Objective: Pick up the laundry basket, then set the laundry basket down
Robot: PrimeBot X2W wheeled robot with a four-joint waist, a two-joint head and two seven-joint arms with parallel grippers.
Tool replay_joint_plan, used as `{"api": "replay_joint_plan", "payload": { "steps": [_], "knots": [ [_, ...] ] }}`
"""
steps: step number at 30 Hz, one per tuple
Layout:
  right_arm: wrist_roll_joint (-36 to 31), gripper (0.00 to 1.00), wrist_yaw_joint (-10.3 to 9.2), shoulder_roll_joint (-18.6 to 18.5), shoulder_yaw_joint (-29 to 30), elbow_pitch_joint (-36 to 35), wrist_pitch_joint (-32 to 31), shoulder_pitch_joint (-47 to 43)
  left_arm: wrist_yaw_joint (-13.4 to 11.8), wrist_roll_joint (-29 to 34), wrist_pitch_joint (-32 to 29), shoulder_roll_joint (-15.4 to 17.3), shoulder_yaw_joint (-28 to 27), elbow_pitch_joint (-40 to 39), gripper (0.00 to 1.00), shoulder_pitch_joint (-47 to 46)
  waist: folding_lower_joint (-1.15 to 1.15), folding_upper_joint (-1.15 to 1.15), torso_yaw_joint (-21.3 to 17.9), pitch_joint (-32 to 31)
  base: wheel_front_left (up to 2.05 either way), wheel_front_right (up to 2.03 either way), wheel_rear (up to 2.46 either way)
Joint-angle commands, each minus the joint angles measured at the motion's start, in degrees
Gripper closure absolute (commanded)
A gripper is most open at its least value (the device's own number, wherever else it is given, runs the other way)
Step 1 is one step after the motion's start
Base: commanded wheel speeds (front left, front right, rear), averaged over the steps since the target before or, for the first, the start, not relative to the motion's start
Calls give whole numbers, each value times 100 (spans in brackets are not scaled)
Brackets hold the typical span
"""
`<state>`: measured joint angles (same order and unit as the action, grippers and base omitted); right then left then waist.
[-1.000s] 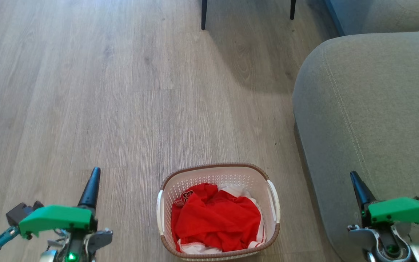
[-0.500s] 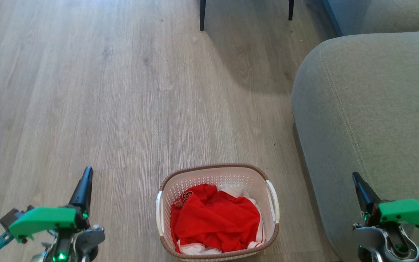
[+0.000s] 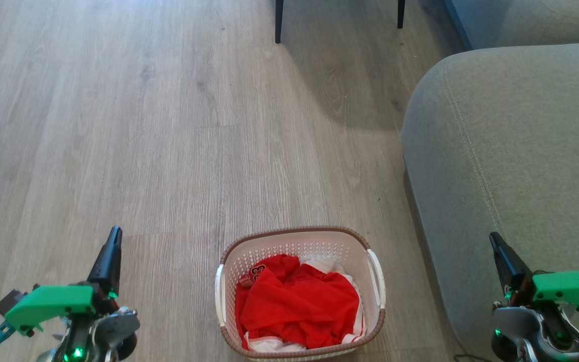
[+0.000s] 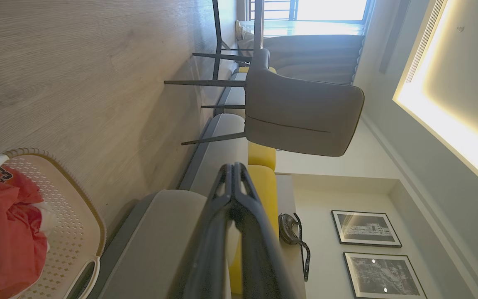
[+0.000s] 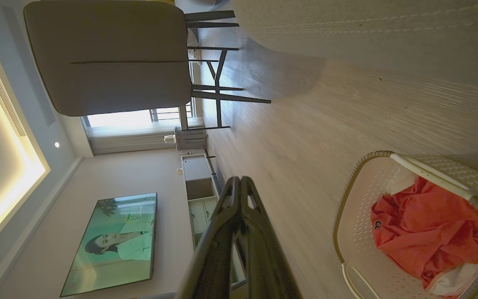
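Note:
The laundry basket (image 3: 299,241) is white perforated plastic with a brown woven-look rim and white side handles. It stands on the wood floor at the bottom middle of the head view, with red and white clothes (image 3: 297,304) inside. The basket (image 4: 75,220) also lies at the lower left of the left wrist view, and the basket (image 5: 357,216) at the lower right of the right wrist view. My left gripper (image 3: 115,232) is shut and hangs left of the basket, apart from it. My right gripper (image 3: 493,236) is shut, right of the basket, in front of the sofa.
A grey-green sofa (image 3: 510,151) fills the right side, close to the basket's right handle. Dark chair legs (image 3: 278,20) stand at the far top. A grey chair (image 4: 301,110) is beyond the left fingers. Open wood floor (image 3: 118,125) spreads left and ahead.
The left gripper has drifted left in the head view. The right gripper has shifted slightly right. The basket has stayed in place.

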<state>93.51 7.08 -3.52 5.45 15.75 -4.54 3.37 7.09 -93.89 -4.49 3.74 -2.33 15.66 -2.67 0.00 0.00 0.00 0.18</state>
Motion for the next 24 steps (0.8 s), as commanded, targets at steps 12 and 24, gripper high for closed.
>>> {"api": "replay_joint_plan", "payload": {
  "steps": [12, 24],
  "knots": [
    [5, 100, 41, -57, -61, -182, -60, 266, 40, 13, -47, 51, -228, -171, 100, -335, 0, 0, 1, 0, 0, 0, 0],
    [-14, 100, 41, -41, -39, -181, -77, 268, 40, 34, -67, 34, -252, -169, 100, -337, 0, 0, 1, 0, 0, 0, 0]
  ]
}}
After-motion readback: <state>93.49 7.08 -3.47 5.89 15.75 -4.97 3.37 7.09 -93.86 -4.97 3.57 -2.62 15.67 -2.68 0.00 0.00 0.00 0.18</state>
